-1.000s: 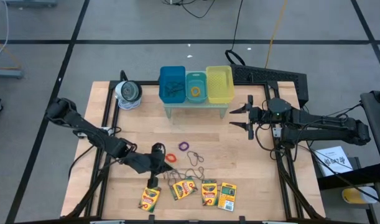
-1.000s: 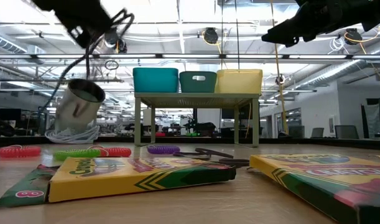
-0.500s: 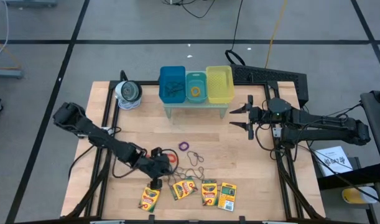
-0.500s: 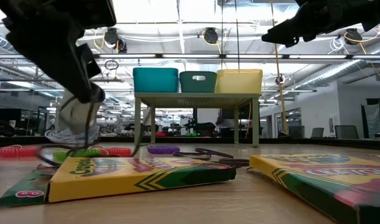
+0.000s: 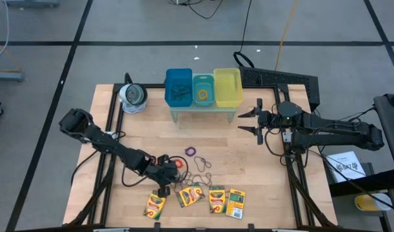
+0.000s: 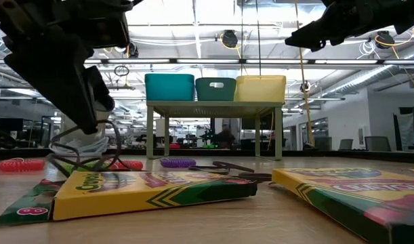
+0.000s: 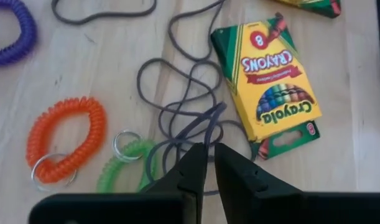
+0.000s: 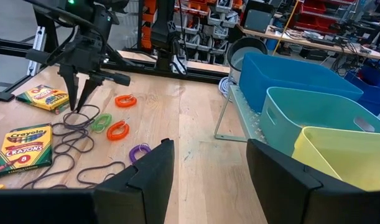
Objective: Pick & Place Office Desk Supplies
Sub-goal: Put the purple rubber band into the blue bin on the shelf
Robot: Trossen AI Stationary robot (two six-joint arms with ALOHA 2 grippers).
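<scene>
My left gripper (image 7: 211, 152) points steeply down over the tangle of thin brownish wiry loops (image 7: 177, 93) near the table's front, shut on one raised loop (image 7: 209, 121). Beside the tangle lie an orange ring band (image 7: 65, 140), a green one (image 7: 124, 168) and a purple one (image 7: 12, 31). One crayon box (image 7: 267, 81) lies flat just past the loops; several boxes (image 5: 216, 200) lie in a row along the near edge. My right gripper (image 5: 251, 120) hangs open, high up on the right, holding nothing. My left gripper pinches a doubled strand of one wiry loop (image 7: 207, 137) between its two fingertips, coming from above and slanting down. The strand rises off the table to the fingers; the rest of the loop (image 6: 115, 142) sags slack, its lower part on the wood.
A blue bin (image 5: 178, 87), a teal bin (image 5: 203, 89) and a yellow bin (image 5: 227, 87) stand on a small rack at the back. A silvery roll (image 5: 132, 96) sits at the back left. Bare wood lies between the rack and the supplies.
My left gripper has come down toward the table and a little toward the near edge, tipping to point more steeply down. The thin loop hanging from it has sunk with it, and its lower part now lies on the wood.
</scene>
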